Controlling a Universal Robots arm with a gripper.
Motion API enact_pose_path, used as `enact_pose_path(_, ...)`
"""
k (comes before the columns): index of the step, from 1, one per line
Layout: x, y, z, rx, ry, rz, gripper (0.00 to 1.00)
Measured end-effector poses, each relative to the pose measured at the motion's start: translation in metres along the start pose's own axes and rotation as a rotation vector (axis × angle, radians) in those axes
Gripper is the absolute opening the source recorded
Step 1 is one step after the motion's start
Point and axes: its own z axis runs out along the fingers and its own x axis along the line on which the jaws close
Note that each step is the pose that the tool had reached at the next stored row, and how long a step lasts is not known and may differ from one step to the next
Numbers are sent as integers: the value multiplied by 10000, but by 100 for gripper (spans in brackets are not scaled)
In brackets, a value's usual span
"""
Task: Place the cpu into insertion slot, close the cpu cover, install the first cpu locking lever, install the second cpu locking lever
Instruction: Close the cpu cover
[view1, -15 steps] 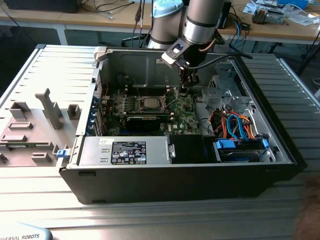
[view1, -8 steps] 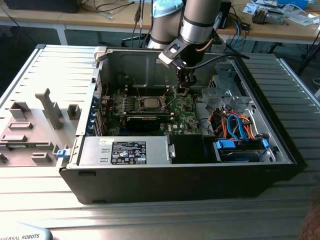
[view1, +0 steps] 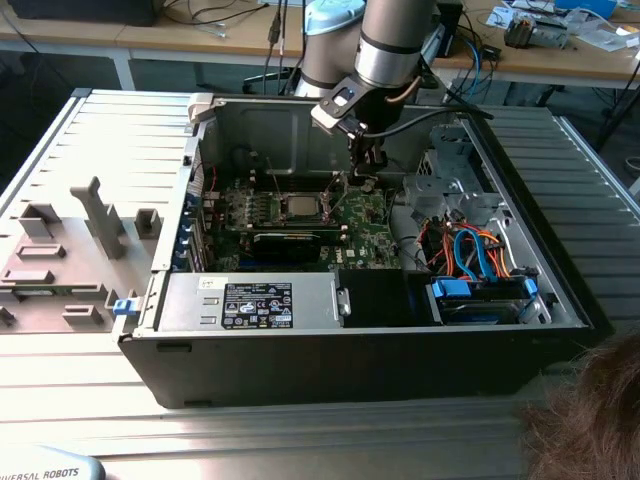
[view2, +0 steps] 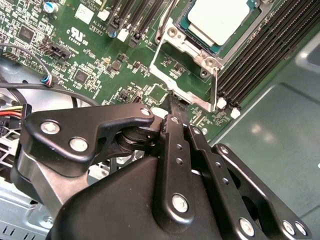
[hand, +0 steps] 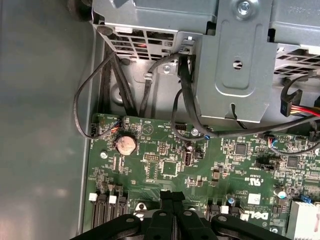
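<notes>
The arm (view1: 392, 45) drops in steeply from above. Its silver-grey wrist (view1: 385, 60) sits right over the gripper (view1: 365, 172), which points pretty much straight down. In both wrist views the black fingers (view2: 175, 150) are squeezed flat together at the tips. The linkage bars (view2: 90, 132) fan out to either side just behind them, and the bulky black body sits further back.

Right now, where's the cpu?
The cpu sits on the green motherboard, mid-case in the exterior view, just to that view's left of the gripper. In the second wrist view black memory slots run beside it.
</notes>
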Motion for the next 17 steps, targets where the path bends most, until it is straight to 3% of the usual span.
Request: enact_pose_path(17, 6, -54, 9, 1, -1, 0, 11)
